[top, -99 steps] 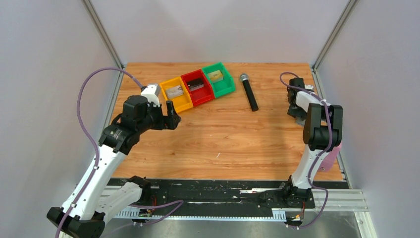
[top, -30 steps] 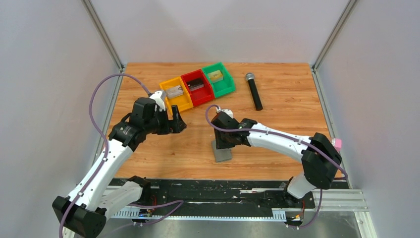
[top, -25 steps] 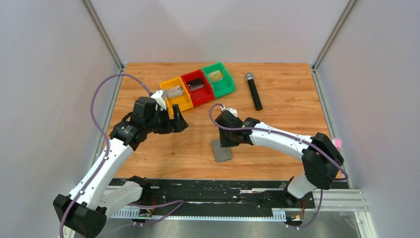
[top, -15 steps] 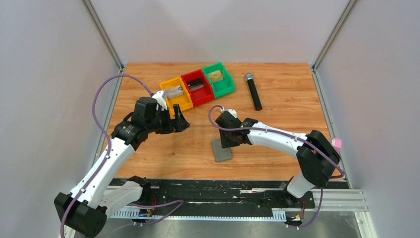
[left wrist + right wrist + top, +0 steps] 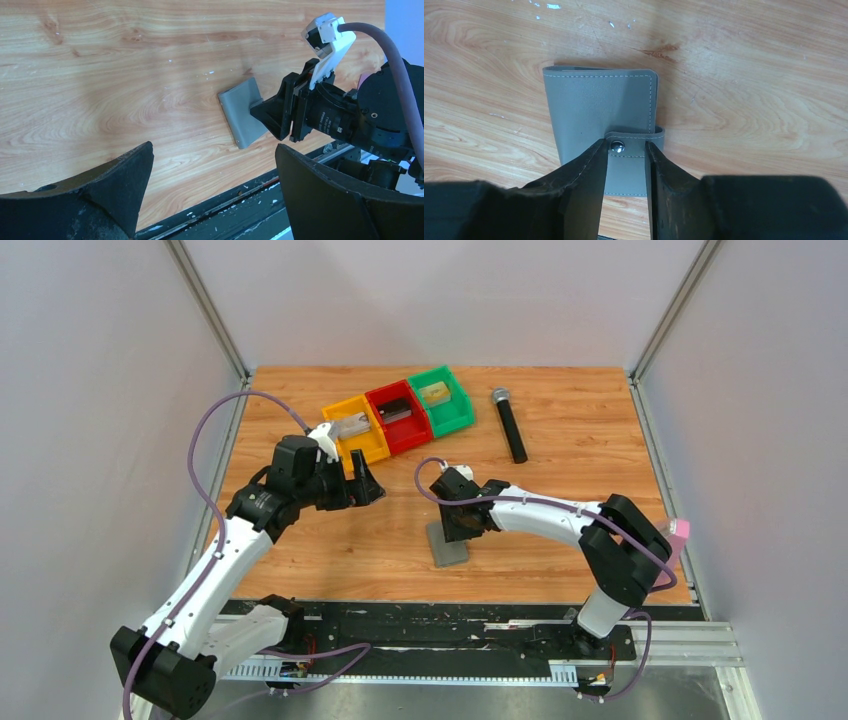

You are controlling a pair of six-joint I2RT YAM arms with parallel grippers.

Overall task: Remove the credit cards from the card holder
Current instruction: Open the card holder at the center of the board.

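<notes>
The card holder (image 5: 448,544) is a grey wallet lying closed and flat on the wood, near the front middle. Its strap is snapped shut, as the right wrist view (image 5: 594,105) shows. It also shows in the left wrist view (image 5: 242,110). No credit cards show; the closed holder hides its inside. My right gripper (image 5: 456,528) hovers over the holder's near end, its fingers (image 5: 584,170) a narrow gap apart on either side of the snap (image 5: 617,146), holding nothing. My left gripper (image 5: 365,484) is wide open and empty, to the left of the holder, facing it (image 5: 214,147).
Yellow (image 5: 375,452), red (image 5: 412,436) and green (image 5: 458,421) bins stand in a row at the back, each with a small flat piece inside. A black microphone (image 5: 506,426) lies right of them. The table's black front edge is on my side of the holder.
My right arm swung from the far right to the middle, and the holder now lies there on the wood. In the last second both arms have only shifted slightly.
</notes>
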